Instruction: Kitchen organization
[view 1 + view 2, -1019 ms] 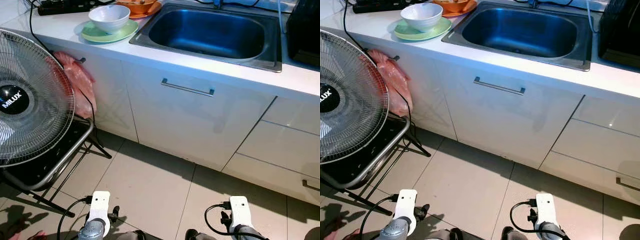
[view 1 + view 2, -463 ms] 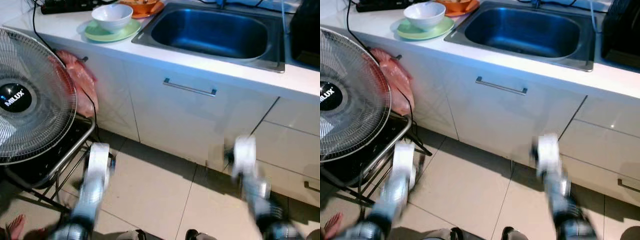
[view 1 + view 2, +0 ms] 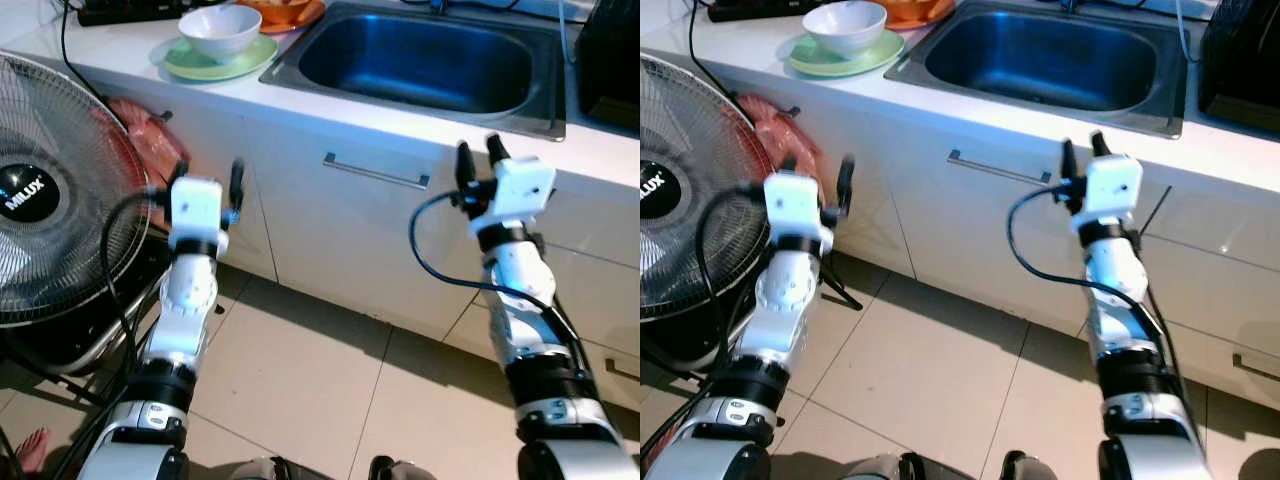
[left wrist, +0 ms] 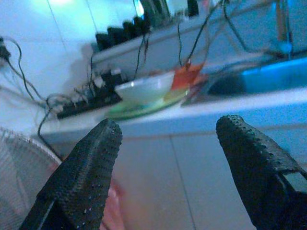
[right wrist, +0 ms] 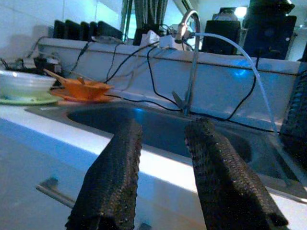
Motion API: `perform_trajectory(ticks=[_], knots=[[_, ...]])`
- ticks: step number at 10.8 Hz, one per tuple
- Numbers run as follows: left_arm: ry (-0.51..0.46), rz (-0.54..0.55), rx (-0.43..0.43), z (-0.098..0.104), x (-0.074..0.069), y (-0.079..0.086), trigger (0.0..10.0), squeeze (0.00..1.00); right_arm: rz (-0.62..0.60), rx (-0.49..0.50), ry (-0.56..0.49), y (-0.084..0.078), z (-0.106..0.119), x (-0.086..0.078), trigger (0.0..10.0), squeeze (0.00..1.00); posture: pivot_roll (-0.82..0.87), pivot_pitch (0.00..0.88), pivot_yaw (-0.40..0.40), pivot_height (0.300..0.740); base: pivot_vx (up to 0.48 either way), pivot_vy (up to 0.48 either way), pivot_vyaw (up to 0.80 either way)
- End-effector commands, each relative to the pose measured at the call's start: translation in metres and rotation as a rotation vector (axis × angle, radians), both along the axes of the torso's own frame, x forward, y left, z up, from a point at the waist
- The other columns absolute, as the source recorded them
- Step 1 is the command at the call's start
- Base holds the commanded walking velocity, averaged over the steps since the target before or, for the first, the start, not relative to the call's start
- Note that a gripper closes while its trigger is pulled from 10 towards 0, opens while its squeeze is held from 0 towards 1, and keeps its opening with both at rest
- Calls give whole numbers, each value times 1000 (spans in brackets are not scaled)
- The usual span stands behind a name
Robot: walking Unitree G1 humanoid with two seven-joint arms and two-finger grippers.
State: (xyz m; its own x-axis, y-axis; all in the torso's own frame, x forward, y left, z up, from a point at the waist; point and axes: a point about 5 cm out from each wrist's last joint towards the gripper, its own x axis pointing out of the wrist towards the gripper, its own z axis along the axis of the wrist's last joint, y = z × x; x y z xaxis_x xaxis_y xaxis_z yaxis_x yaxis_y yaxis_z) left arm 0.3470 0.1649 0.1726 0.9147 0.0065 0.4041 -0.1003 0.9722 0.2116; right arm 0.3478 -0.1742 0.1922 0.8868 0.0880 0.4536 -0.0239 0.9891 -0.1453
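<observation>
In the eye views both arms are raised before the cupboards, where a second ago they hung low; the bowl (image 3: 219,32) sits on a plate (image 3: 190,66) on the worktop (image 3: 120,60), left of the sink (image 3: 425,62), so the approach is judged just begun. In the left wrist view the left claw (image 4: 165,143) is held wide open and empty, aimed at the bowl, which must next be reached. In the right wrist view the right claw (image 5: 160,143) is held empty and narrowly parted, facing the sink.

Both arms have risen from low near the floor to the height of the worktop. The left gripper (image 3: 207,178) now hangs before the cabinet beside the fan (image 3: 50,190), jaws wide apart, and the right gripper (image 3: 478,157) sits just above worktop (image 3: 400,120) height in front of the sink (image 3: 420,60).
</observation>
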Motion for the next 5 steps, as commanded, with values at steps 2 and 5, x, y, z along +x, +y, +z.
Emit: perform_trajectory(ticks=[2, 5], knots=[[10, 10, 0, 3, -2, -3, 10000, 0, 22, 17, 20, 7, 0, -2, 10000, 0, -10, 132, 39, 740, 0, 0, 0], [17, 11, 7, 6, -4, -5, 10000, 0, 27, 23, 45, 9, 0, -5, 10000, 0, -13, 129, 40, 740, 96, 0, 0]])
